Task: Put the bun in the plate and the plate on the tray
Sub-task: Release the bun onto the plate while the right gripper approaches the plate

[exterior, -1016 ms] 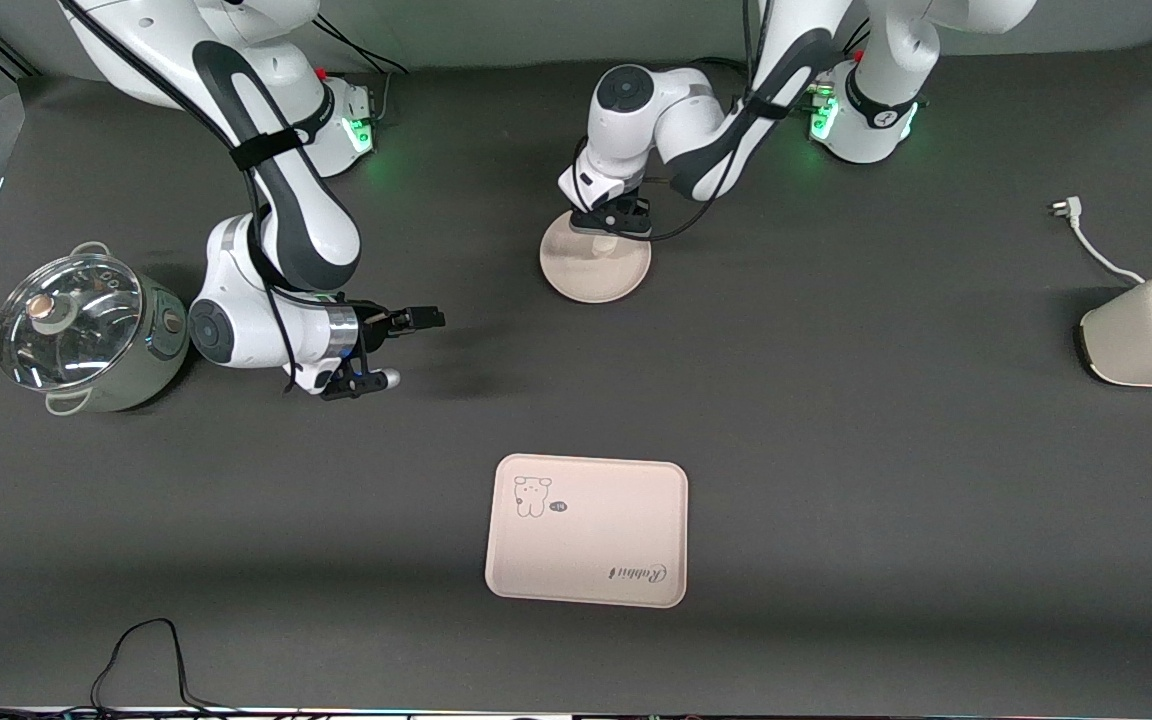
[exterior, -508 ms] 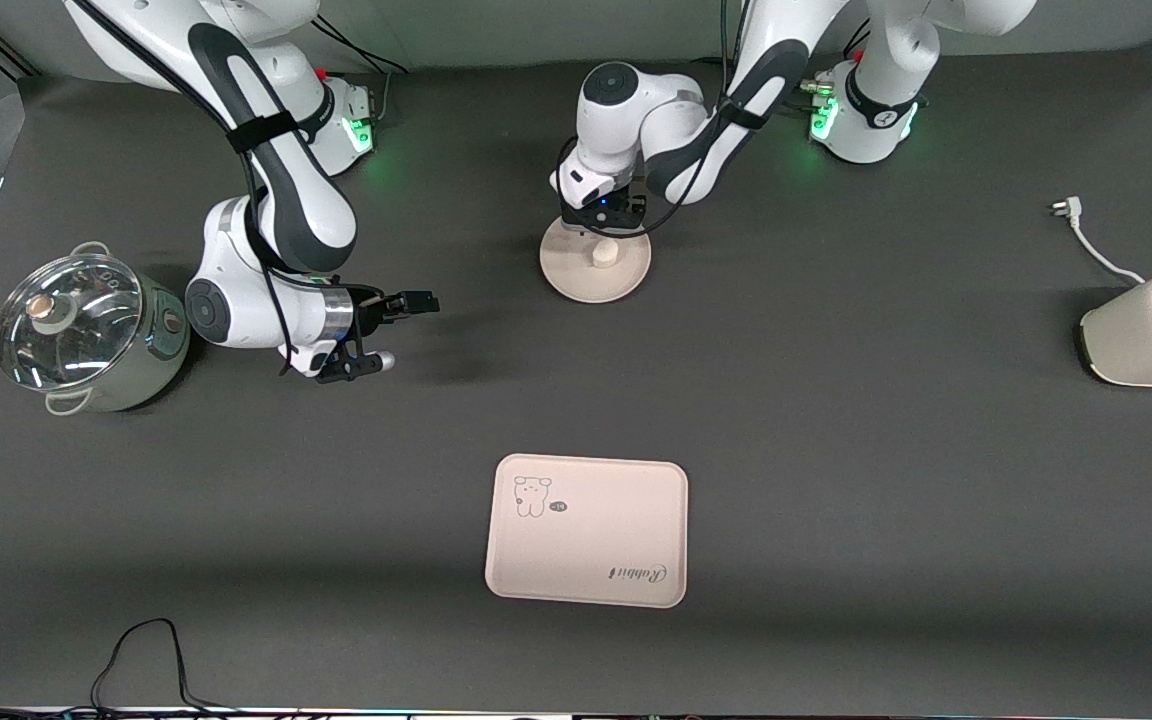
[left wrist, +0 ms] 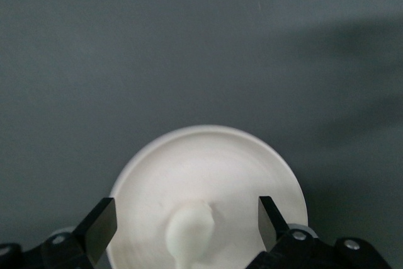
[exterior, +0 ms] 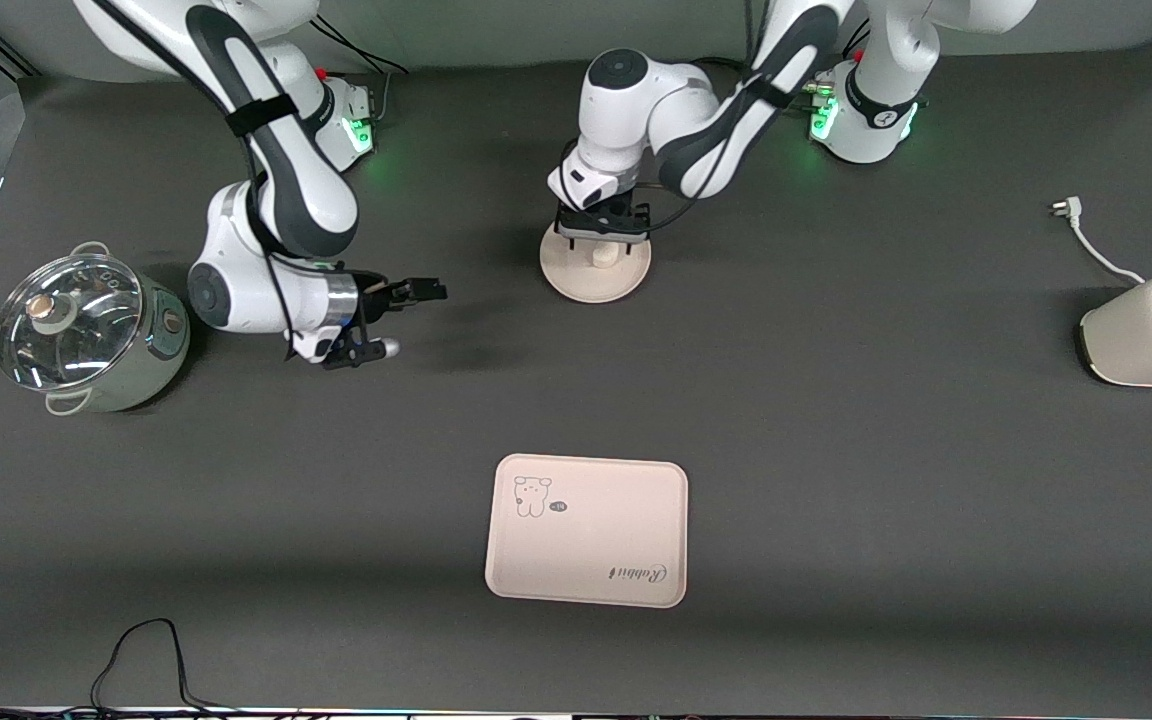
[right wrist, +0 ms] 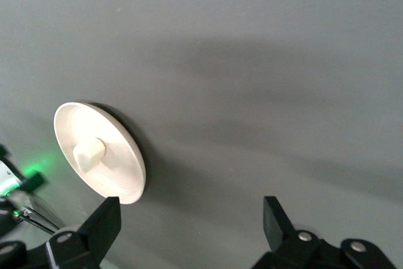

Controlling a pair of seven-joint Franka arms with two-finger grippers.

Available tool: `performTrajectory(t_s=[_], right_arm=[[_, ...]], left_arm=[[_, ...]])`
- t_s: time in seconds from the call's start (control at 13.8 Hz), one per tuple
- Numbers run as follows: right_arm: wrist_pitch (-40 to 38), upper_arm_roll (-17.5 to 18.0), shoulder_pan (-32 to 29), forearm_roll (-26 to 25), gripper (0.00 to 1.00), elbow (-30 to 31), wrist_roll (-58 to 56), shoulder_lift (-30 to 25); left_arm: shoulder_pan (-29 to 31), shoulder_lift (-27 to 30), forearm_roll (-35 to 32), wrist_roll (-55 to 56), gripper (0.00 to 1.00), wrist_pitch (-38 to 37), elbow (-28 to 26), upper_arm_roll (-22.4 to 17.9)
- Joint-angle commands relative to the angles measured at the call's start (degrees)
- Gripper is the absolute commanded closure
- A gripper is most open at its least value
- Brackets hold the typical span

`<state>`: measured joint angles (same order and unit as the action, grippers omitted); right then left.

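Note:
The bun [exterior: 603, 258] lies in the round cream plate [exterior: 584, 286], toward the robots' side of the table's middle. My left gripper [exterior: 596, 226] hovers open just over the plate, empty. In the left wrist view the bun [left wrist: 189, 236] lies on the plate [left wrist: 214, 162] between the open fingers of the gripper [left wrist: 187, 220]. My right gripper [exterior: 422, 292] is open and empty, well above bare table beside the plate, toward the right arm's end. Its wrist view shows the gripper [right wrist: 192, 218], the plate [right wrist: 123, 168] and the bun [right wrist: 88, 152]. The cream tray [exterior: 586, 545] lies empty, nearer to the front camera.
A pale green pot with a glass lid [exterior: 86, 330] stands at the right arm's end. A cream toaster [exterior: 1151, 335] and its white plug cable [exterior: 1081, 225] are at the left arm's end. A black cable [exterior: 146, 650] lies by the front edge.
My left gripper has let go of the bun, which now lies in the plate, and has risen a little above it. The right arm shifted slightly.

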<state>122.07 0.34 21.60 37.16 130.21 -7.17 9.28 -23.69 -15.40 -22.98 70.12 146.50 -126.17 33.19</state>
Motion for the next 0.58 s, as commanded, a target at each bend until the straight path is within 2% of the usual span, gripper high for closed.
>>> performTrajectory(t_s=[0.0,0.15,0.22,0.29,0.36,0.51], right_arm=[[7.9,-0.78,7.37,5.61,0.0,5.57,-0.92,-2.42],[9.66,-0.7,9.85,9.15,0.0,5.84,-0.92,-2.34],[13.51,-0.7,14.04,9.76,0.0,6.45,-0.39,-2.07],[16.33,-0.7,16.52,12.82,0.0,6.98,1.09,-2.07],[17.58,-0.7,17.76,15.11,0.0,7.07,1.54,-1.64],[21.69,-0.7,20.92,15.66,0.0,6.98,1.37,0.12]], left_arm=[[4.69,6.94,8.09,-11.88,0.0,-4.18,0.04,-0.75],[6.98,9.85,12.93,-23.48,0.0,-12.77,3.72,-3.3],[9.17,11.51,15.05,-28.41,0.0,-17.86,5.56,-4.0],[10.84,13.79,16.55,-32.55,0.0,-21.48,6.63,-5.84],[11.82,16.34,18.04,-36.76,0.0,-24.3,7.16,-8.55],[14.63,20.91,21.99,-45.72,0.0,-29.66,8.74,-14.09]])
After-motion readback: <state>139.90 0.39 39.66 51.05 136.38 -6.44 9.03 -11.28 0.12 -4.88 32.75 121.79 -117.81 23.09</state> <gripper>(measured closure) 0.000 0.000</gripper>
